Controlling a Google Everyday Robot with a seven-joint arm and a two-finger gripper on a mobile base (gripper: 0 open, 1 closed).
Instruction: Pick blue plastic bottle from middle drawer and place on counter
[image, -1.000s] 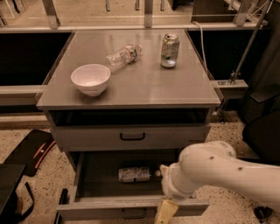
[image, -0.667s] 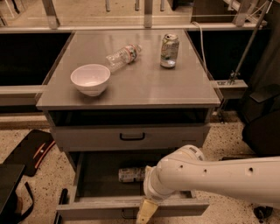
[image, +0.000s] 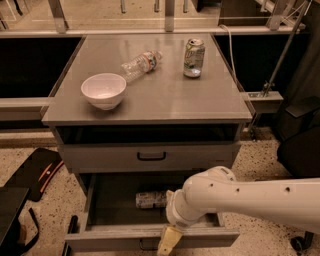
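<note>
Camera view: counter (image: 165, 97) holds bowl (image: 103, 90), can (image: 193, 58), clear bottle (image: 141, 64); claw (image: 169, 241), state unclear, at front of middle drawer (image: 112, 238) over speckled floor (image: 55, 212).

Cream end effector (image: 169, 242) hangs before the grey middle drawer (image: 106, 239).

Change over one second: I have swung the arm (image: 240, 197) leftward across the open middle drawer (image: 110, 237), so its rounded end now covers the right end of the blue plastic bottle (image: 150, 199), which was more exposed before. The claw (image: 168, 242) has moved left too, to the drawer's front edge, near mid-width.
</note>
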